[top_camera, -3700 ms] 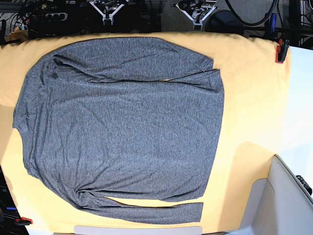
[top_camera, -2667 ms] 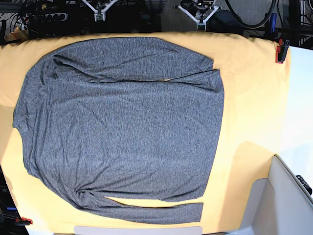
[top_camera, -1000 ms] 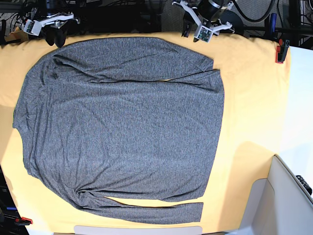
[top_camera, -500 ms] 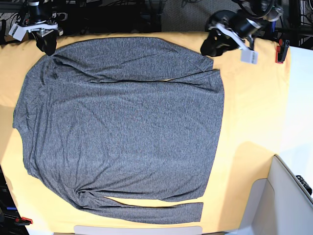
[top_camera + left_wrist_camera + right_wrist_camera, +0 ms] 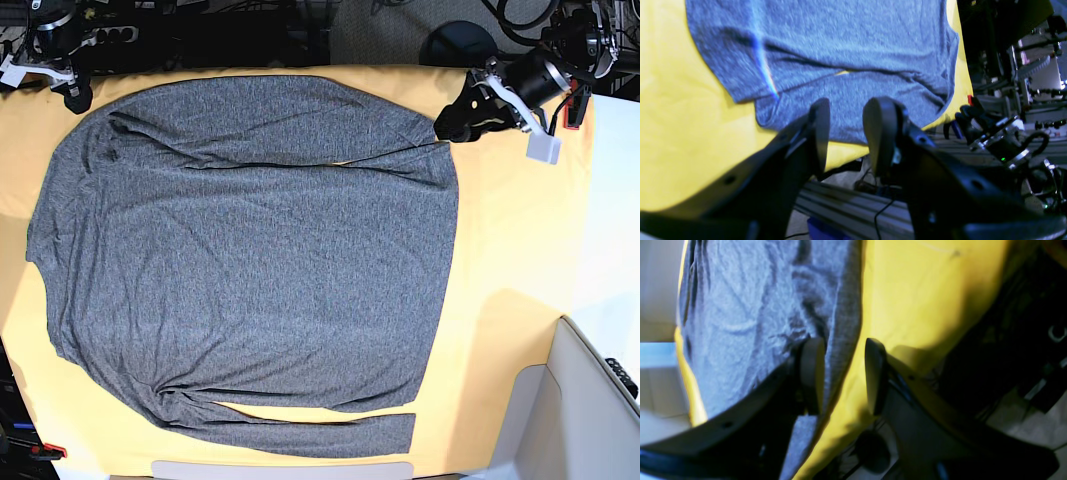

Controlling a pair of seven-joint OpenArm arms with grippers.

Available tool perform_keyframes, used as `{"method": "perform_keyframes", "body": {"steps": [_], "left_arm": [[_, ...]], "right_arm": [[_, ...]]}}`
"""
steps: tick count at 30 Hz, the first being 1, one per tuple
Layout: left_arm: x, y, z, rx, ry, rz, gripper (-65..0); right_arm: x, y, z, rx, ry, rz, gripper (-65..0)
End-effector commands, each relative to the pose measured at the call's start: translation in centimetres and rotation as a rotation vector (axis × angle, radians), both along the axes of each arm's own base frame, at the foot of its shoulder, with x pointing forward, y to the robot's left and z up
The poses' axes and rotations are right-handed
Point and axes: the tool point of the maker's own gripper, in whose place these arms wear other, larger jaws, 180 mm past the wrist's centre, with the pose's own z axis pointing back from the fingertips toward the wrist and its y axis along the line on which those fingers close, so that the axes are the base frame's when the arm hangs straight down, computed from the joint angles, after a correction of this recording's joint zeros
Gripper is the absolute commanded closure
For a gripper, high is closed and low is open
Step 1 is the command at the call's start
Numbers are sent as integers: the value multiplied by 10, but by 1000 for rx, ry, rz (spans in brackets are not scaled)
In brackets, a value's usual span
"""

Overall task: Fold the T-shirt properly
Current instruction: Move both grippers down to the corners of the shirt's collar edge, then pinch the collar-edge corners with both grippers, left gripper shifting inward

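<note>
The yellow-orange cloth-covered surface (image 5: 515, 250) carries the large heather-grey long-sleeved knit T-shirt (image 5: 250, 250), which lies flat and wrinkled across most of it, both narrow sleeves laid in along the shirt's far and near edges. The left gripper (image 5: 462, 122) hovers just off the T-shirt's far corner on the base view's right, jaws parted and holding nothing; the right gripper (image 5: 76, 98) sits off the T-shirt's opposite far corner, also parted and empty. A likely slip: thin knit may bunch, or a jaw may pinch the cloth beneath along with the shirt, dragging both. Both grippers are well above the fabric, not touching it.
</note>
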Motion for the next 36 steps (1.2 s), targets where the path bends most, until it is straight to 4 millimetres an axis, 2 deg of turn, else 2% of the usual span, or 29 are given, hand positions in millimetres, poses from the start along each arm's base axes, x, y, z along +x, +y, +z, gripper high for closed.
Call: {"method": "perform_keyframes", "body": {"steps": [1,7,11,17,26,32,36], "left_arm": [[3,-1,9,-12,-29,-5,-205],[3,-1,8,-11,-29,-5,-205],[3,-1,8,-11,-27,-4,-205],[3,-1,8,-12,-27,-5,-205],[3,-1,8,-12,-27,-5,-205],[3,-1,8,-12,-27,-5,-205],[3,-2,8,-13,-27,-4,-205]], "right_arm": [[1,-3,9,1,-27,-7,-245],[7,1,9,39,-42,-11,-258],[12,2,2,63,-47,-25,-258],[3,-2,-31,139,1,-94,-257],[-2,24,-69,314,86,-64,-257],[6,41,-68,368,92,0,-259],[7,43,-67,378,92,10,-258]]}}
